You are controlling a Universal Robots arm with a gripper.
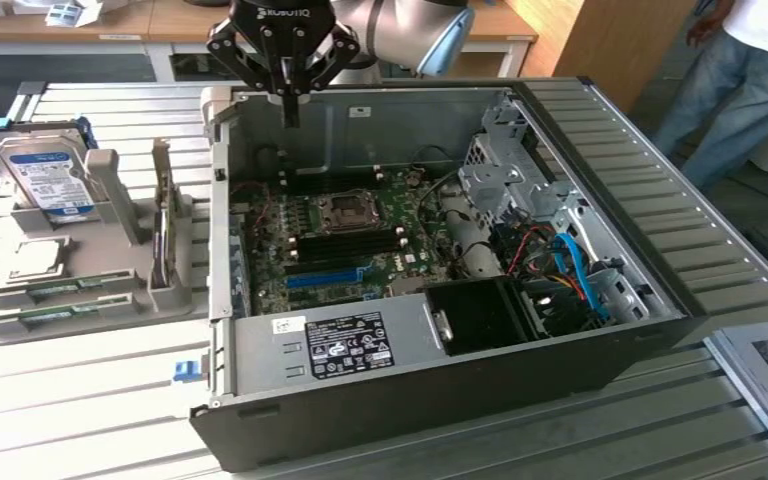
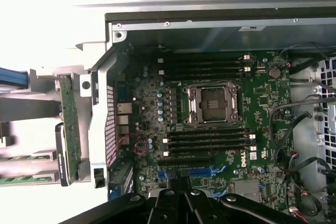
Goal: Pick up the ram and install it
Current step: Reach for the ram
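Observation:
Two slim green ram sticks lie in the slots of a grey holder at the exterior view's left, beside the open computer case. In the wrist view a ram stick sits beyond the case wall. My gripper hangs shut above the far rim of the case, well away from the ram, with nothing between its fingers. The gripper looks down on the motherboard, where black memory slots lie on both sides of the bare processor socket.
The holder also carries an upright expansion card, a hard drive and a processor chip. Inside the case are a blue slot, cables and a drive cage. A person's legs stand at the far right.

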